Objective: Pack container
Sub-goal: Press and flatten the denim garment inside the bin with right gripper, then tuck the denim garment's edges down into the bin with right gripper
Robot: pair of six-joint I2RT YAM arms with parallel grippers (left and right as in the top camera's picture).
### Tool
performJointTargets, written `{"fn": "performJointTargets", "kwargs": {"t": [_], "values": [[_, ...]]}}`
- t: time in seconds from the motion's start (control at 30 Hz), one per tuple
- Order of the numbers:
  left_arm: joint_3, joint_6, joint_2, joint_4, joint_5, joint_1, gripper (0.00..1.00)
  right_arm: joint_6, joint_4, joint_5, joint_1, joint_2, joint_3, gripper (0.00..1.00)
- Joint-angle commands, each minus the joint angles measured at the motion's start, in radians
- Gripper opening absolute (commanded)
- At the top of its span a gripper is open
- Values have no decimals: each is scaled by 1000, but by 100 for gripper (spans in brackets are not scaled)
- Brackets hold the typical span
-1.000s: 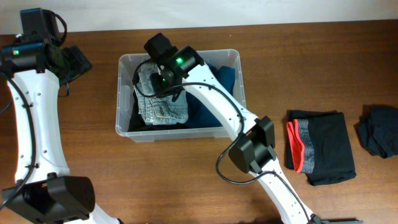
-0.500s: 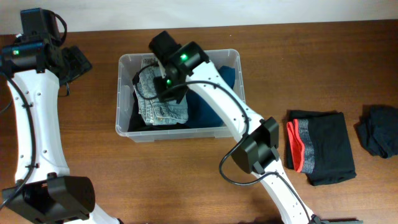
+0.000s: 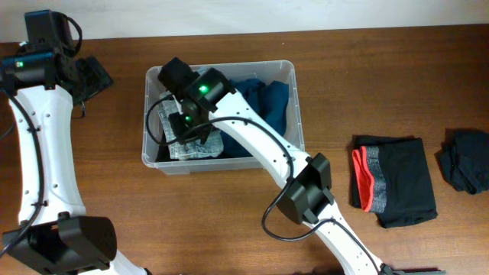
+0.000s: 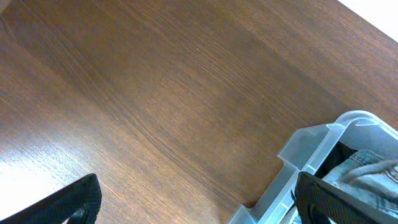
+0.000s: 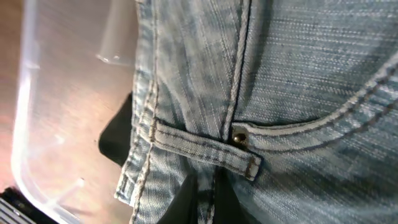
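Overhead: clear plastic container [image 3: 221,163] sits on wood table [image 3: 344,69], left of centre, near the far edge. Inside: folded jeans [image 3: 200,149] in the left half, blue garment [image 3: 267,95] in the right half, some black cloth under the jeans. R arm reaches into the container from the near side; right gripper [image 3: 183,126] is low over the jeans w/ jaws closed, and can't tell if any denim is pinched. Left gripper [image 3: 93,76] is off to the left of the container, apart from it, over bare table. Folded black-and-red garment [image 3: 393,181] and a dark bundle [image 3: 466,159] lie well to the right, outside the container. Left wrist: fingers [image 4: 78,199] at the bottom corners are spread wide w/ nothing between, only tabletop below; container corner [image 4: 305,155] shows bottom right w/ denim [image 4: 367,165] inside. Right wrist: close-up of denim fills the view, w/ belt loop [image 5: 205,149], rivet [image 5: 238,137] and pocket seam; clear container wall [image 5: 56,124] at left, black cloth [image 5: 118,140] showing under the jeans' edge. Dark tips at the bottom edge sit together against the denim.
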Motion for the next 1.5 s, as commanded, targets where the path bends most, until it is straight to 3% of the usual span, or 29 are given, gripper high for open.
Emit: {"fn": "performJointTargets", "kwargs": {"t": [0.0,0.43,0.77,0.9,1.13,1.47], "values": [[6,-10,-20,-1,-4,3,99,3,22,-37,26,56,-5,5],[6,-10,-20,-1,-4,3,99,3,28,-10,10,60,8,4],[6,-9,-20,-1,-4,3,99,-5,19,40,-76,-13,200,5],[6,-10,-20,-1,-4,3,99,-4,99,43,-131,-13,253,9],[6,-10,-20,-1,-4,3,99,18,272,43,-180,23,185,8],[6,-10,-20,-1,-3,3,99,51,429,36,-183,63,-53,8]]}}
